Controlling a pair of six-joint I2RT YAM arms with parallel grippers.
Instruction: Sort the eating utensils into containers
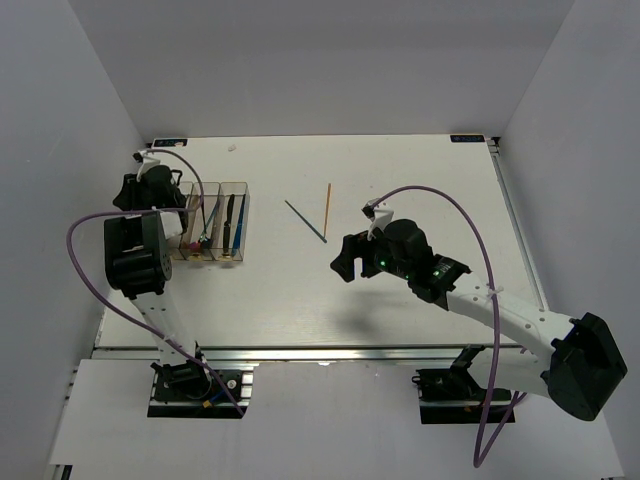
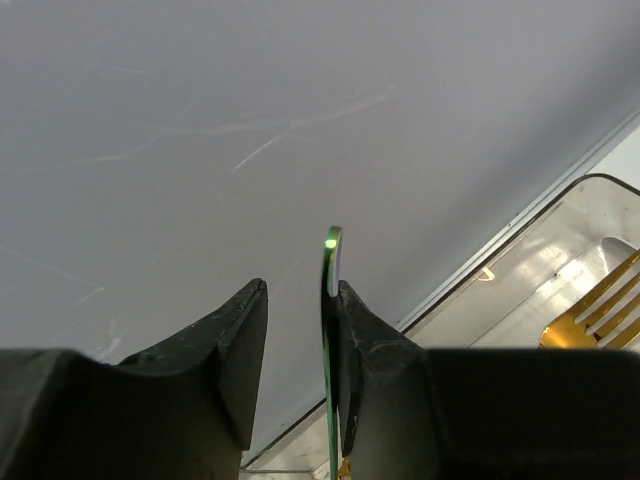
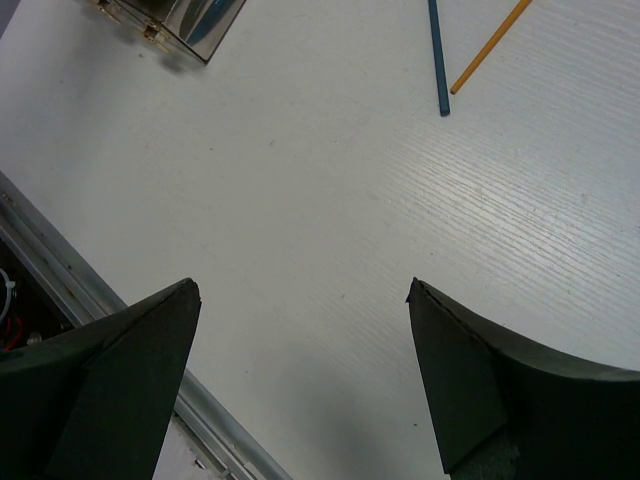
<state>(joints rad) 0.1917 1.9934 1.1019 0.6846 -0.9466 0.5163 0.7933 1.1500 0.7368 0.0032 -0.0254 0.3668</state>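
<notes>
The containers [image 1: 246, 222] are a row of clear bins at the table's left, holding several utensils, among them a blue one [image 1: 228, 232]. My left gripper [image 1: 165, 192] is over the leftmost bin. In the left wrist view its jaws [image 2: 302, 290] stand apart, and a thin green utensil [image 2: 331, 300] leans upright against the right finger [image 2: 385, 360] only. A gold fork [image 2: 600, 318] lies in a bin beside it. A blue stick [image 1: 305, 220] and an orange stick [image 1: 327, 205] lie on the table's middle. My right gripper [image 1: 345, 262] hovers just near of them, open and empty [image 3: 302, 290].
In the right wrist view the blue stick [image 3: 438, 60] and the orange stick [image 3: 490, 50] lie ahead of the fingers, and a corner of the bins [image 3: 190, 25] shows at the top left. A metal rail [image 1: 300, 350] runs along the table's near edge. White walls enclose the table.
</notes>
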